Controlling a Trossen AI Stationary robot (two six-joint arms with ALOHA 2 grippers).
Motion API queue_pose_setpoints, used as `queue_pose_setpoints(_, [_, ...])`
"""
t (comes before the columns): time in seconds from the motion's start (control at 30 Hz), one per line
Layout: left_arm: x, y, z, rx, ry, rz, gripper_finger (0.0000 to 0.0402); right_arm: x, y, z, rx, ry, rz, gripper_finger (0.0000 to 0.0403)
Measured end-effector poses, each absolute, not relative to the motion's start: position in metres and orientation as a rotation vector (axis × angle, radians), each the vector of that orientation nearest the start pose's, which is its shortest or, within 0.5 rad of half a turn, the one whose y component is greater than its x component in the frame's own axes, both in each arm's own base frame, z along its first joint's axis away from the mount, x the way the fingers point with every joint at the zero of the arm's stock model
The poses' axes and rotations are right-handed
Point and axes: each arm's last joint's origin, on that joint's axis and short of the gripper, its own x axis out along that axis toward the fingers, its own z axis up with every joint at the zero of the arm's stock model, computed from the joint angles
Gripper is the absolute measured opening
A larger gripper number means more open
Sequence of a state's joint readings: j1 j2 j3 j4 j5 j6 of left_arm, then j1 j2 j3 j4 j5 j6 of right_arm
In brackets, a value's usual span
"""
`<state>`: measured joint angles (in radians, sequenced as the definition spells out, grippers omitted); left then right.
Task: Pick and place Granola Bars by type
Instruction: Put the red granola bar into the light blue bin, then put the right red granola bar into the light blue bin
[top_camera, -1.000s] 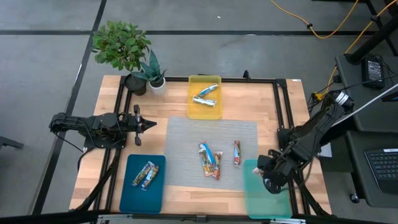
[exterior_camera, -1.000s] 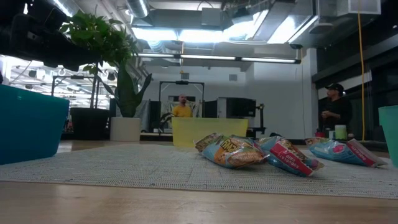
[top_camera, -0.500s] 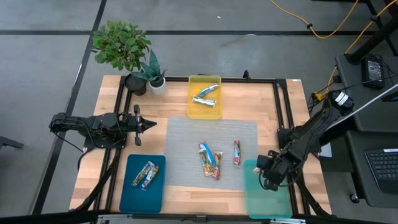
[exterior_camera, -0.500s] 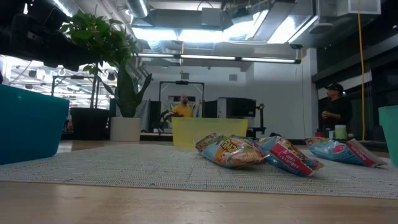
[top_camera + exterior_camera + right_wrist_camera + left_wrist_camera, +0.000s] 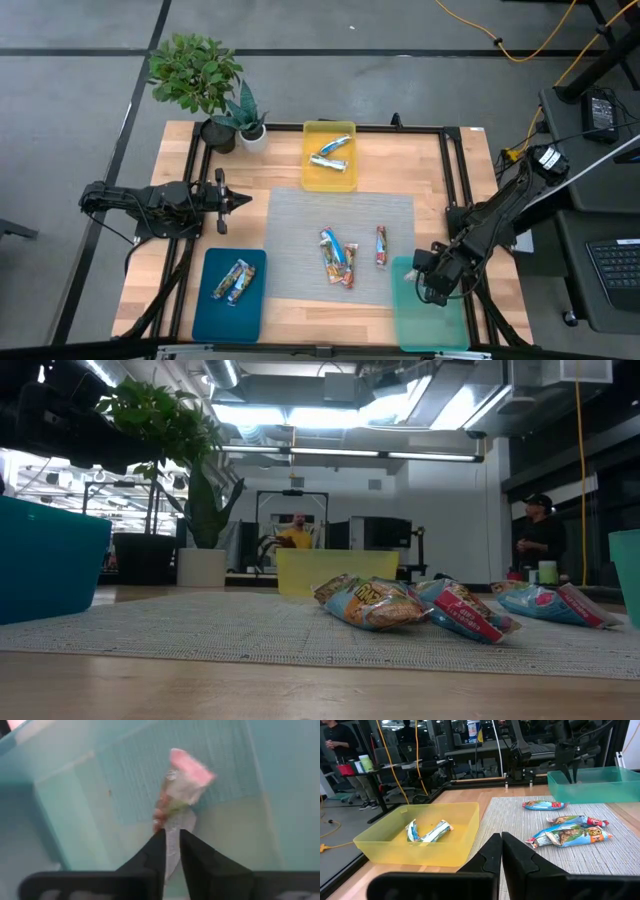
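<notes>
The right gripper (image 5: 171,851) is being held over the light teal tray (image 5: 428,322) — a pink-wrapped granola bar (image 5: 182,787) being released from its fingers.

floor (image 5: 80,70): grey | ceiling lights (image 5: 300,415): bright | desks (image 5: 485,752): behind

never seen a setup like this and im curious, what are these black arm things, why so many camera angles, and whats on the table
These are two robot arms with two-finger grippers, sorting granola bars into trays by type. One camera looks straight down, one sits at table level, and one rides on each wrist.

On the grey mat lie four loose bars. The yellow tray and the blue tray each hold two bars.

The right gripper hangs over the teal tray, letting go of a red-and-white bar, as its wrist camera shows. The left gripper waits at the table's left side, fingers shut and empty. Two potted plants stand at the far corner.
</notes>
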<state>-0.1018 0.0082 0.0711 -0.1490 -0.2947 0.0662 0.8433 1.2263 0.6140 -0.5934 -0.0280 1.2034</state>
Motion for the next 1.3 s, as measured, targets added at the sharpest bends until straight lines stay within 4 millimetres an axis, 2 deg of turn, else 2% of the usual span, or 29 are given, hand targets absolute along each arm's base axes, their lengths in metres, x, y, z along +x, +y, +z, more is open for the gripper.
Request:
queue_pose_setpoints(0.2, [0.092, -0.001, 0.173, 0.083, 0.091, 0.190, 0.0005, 0.132, 0.151, 0.173, 0.560, 1.411, -0.008, 0.0125])
queue_pose_setpoints(0.37, [0.092, -0.001, 0.173, 0.083, 0.091, 0.190, 0.0004, 0.135, 0.156, 0.194, 0.575, 1.417, 0.020, 0.0158])
queue_pose_setpoints(0.6, [0.092, -0.001, 0.173, 0.083, 0.091, 0.190, 0.0007, 0.142, 0.149, 0.235, 0.501, 1.375, -0.117, 0.0157])
queue_pose_setpoints(0.93, [0.092, -0.001, 0.173, 0.083, 0.091, 0.190, 0.0008, 0.181, 0.126, 0.291, 0.349, 0.961, -0.228, 0.0156])
queue_pose_setpoints(1.1, [0.092, -0.001, 0.173, 0.083, 0.091, 0.190, 0.0006, 0.194, 0.114, 0.301, 0.340, 0.856, -0.280, 0.0156])
queue_pose_setpoints(1.3, [0.092, -0.001, 0.173, 0.083, 0.091, 0.190, 0.0004, 0.204, 0.098, 0.301, 0.527, 0.835, -0.390, 0.0156])
